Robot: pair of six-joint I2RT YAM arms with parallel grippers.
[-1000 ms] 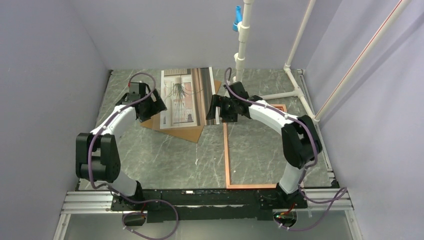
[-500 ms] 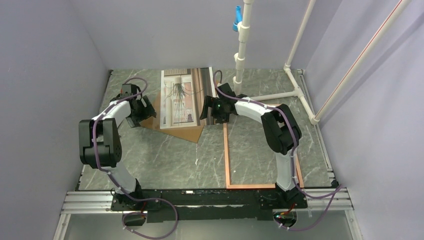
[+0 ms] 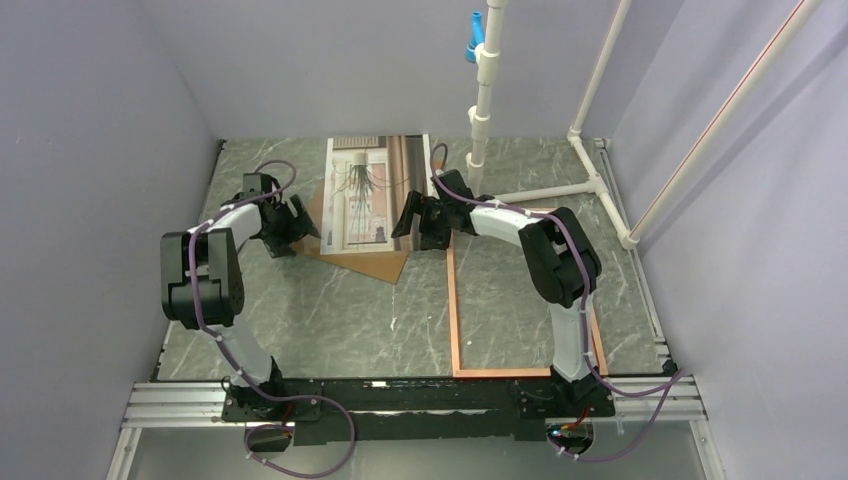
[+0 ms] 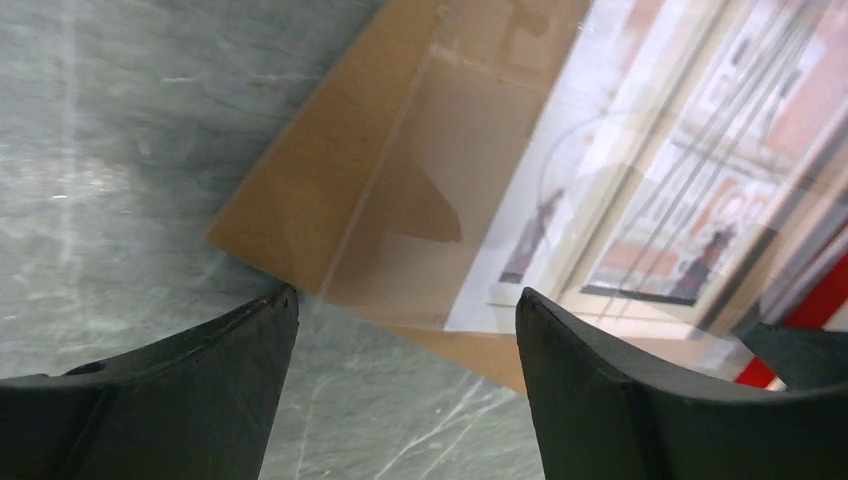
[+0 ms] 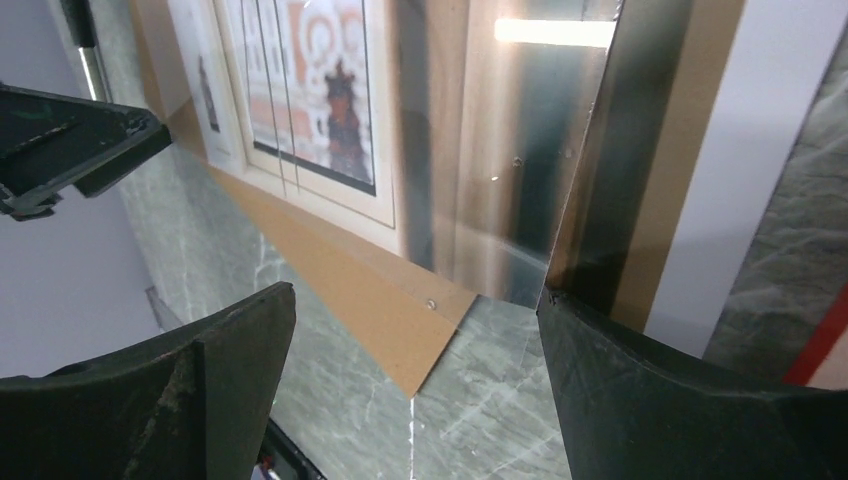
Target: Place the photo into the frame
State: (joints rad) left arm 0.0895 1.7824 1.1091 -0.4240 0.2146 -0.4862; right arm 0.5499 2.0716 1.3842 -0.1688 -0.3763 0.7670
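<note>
I am watching the left gripper (image 3: 293,224), jaws apart and empty, settling lower beside the backing board (image 3: 372,265). The photo (image 3: 362,195) on it has shifted slightly to the right. The right gripper (image 3: 409,224), open and empty, is edging left, past the frame (image 3: 453,312).

Backing board (image 3: 372,263): lying flat on the grey marbled tabletop (image 3: 340,320), its brown corner pointing toward the near side.
White pipes (image 3: 483,95): standing at the far right, carrying a blue piece (image 3: 472,38) near the top.

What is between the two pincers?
The photo, lying on a brown board, fills the gap between the left pincer and the right pincer. The top view shows it.
</note>
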